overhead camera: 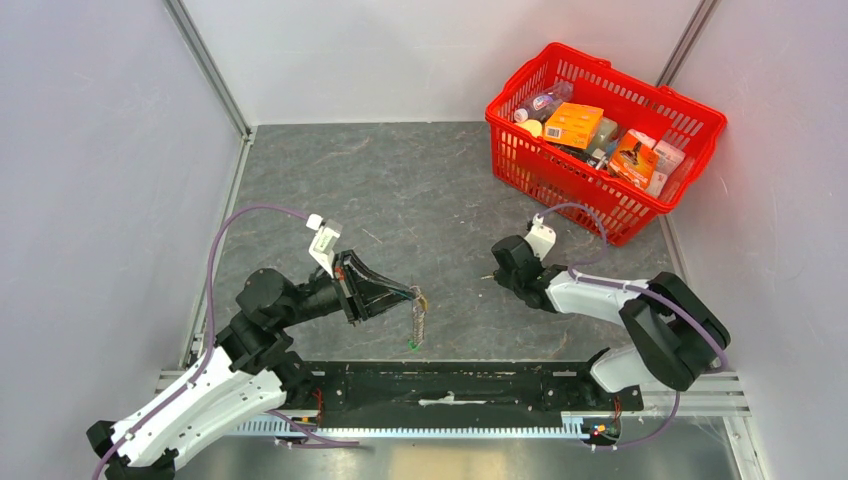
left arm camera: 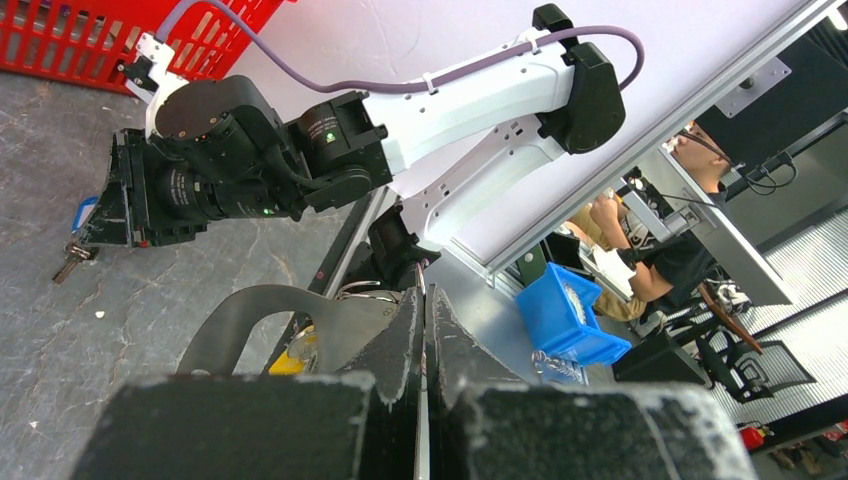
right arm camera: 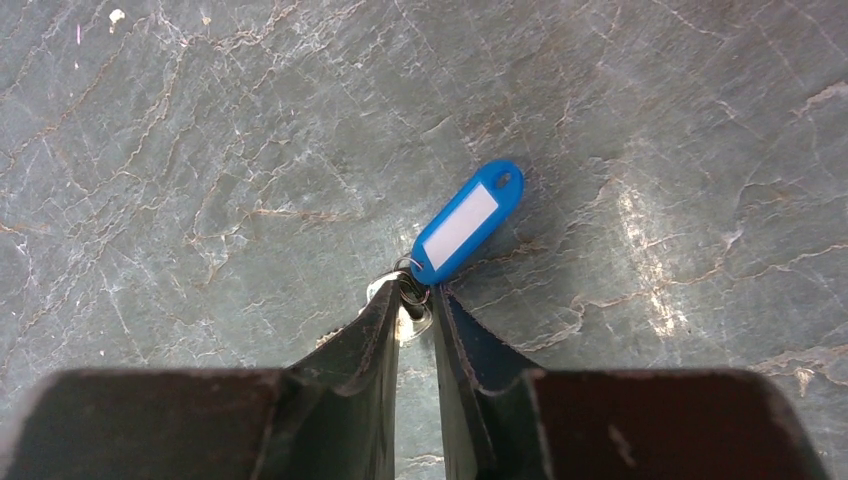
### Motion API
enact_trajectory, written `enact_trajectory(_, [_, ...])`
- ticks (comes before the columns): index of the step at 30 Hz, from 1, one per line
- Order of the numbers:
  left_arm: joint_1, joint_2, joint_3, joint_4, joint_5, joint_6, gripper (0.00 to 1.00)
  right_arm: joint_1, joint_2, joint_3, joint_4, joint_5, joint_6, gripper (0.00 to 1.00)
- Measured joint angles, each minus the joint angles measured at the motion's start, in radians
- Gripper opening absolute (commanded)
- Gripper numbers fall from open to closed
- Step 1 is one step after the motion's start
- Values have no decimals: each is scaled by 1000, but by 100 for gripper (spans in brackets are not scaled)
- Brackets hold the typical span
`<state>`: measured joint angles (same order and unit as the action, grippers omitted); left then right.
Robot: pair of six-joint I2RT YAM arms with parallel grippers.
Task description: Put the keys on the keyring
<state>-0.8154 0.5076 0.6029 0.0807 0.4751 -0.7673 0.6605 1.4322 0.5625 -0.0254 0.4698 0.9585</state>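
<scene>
The keys are a silver key joined by a small ring to a blue plastic tag with a white label, lying on the grey table. My right gripper is down at the table with its fingertips pressed in on the key's head and ring. It also shows in the top view. My left gripper is shut on the keyring, which hangs from it above the table. In the left wrist view the grey strap loop and a yellow tag sit beside the closed gripper.
A red basket full of boxes and bottles stands at the back right. The black rail holding the arm bases runs along the near edge. White walls enclose the table on the left, back and right.
</scene>
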Motion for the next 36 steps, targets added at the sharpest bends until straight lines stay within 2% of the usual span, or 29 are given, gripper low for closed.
enact_trajectory(6, [0, 2, 0, -1, 1, 0, 2, -1, 6, 0, 10, 3, 0, 14])
enact_trajectory(12, [0, 2, 0, -1, 2, 0, 2, -2, 0, 0, 5, 4, -7, 0])
enact_trajectory(19, [0, -2, 0, -1, 2, 0, 2, -2, -95, 1, -71, 2, -43, 0])
enact_trajectory(26, [0, -14, 0, -1, 3, -1, 2, -2, -354, 64, -264, -38, -144, 0])
enact_trajectory(32, [0, -15, 0, -3, 6, -1, 2, -2, -571, 195, -418, -190, -295, 0])
enact_trajectory(36, [0, -8, 4, -17, 8, 0, 2, -2, -625, 307, -534, -326, -393, 0])
